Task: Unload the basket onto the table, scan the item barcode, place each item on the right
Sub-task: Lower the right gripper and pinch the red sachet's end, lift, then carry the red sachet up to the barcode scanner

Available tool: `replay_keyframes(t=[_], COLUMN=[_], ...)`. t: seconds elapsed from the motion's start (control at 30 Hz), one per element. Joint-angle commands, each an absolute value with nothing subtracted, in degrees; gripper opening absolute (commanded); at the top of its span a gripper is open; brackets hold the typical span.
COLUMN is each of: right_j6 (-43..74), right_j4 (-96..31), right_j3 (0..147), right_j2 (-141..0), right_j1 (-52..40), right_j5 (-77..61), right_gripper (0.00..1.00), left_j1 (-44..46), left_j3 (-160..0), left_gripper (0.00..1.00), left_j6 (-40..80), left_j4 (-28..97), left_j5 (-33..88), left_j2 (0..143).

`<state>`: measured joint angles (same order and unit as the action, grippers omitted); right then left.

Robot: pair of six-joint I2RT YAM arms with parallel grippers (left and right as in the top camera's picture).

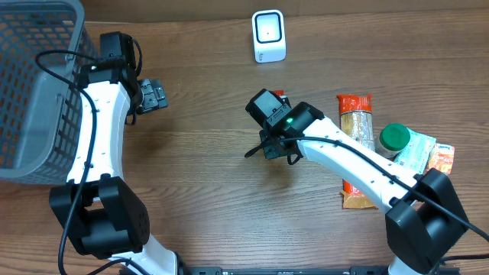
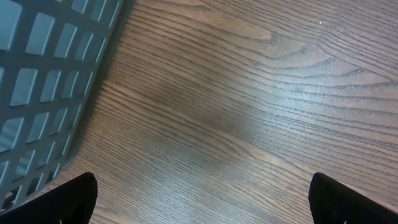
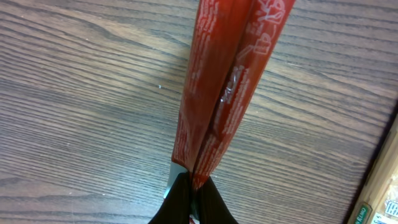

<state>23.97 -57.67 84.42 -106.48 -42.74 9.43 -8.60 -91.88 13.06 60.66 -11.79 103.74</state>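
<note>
A red packet [image 3: 227, 93] hangs edge-on from my right gripper [image 3: 194, 182], whose jaws are shut on the packet's lower end. From above, only a sliver of the red packet [image 1: 280, 94] shows beside the right wrist, which hovers over mid-table. A white scanner [image 1: 269, 36] stands at the far edge, beyond the wrist. No barcode shows on the packet in any view. My left gripper [image 1: 153, 95] is wide open and holds nothing, hovering over bare wood next to the basket; its fingertips [image 2: 74, 200] frame only the table.
A grey mesh basket [image 1: 30, 84] fills the far left corner, and its wall [image 2: 43, 81] is close to my left gripper. At the right lie an orange-ended pasta packet [image 1: 356, 122], a green-lidded jar [image 1: 395, 137] and other packets [image 1: 432, 155].
</note>
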Motion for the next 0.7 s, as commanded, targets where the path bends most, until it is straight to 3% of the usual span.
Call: replay_keyframes(t=[0.0, 0.4, 0.67], right_j6=[22.8, 18.3, 12.3], right_j4=[-58.1, -63.4, -72.7], right_j3=[86.5, 93.7, 110.8], right_j2=[-104.2, -103.9, -104.6], right_j1=[-42.2, -41.6, -32.5], right_j5=[10.0, 10.4, 6.5], right_gripper=[0.04, 0.03, 0.03], left_j1=[-8.2, -8.2, -8.2], left_j3=[-92.9, -92.9, -92.9], left_gripper=[1.00, 1.00, 1.00], left_j6=[12.4, 12.4, 12.4], left_j4=[60.6, 60.6, 60.6], left_j5=[-11.5, -11.5, -11.5], left_j2=[103.3, 103.3, 103.3])
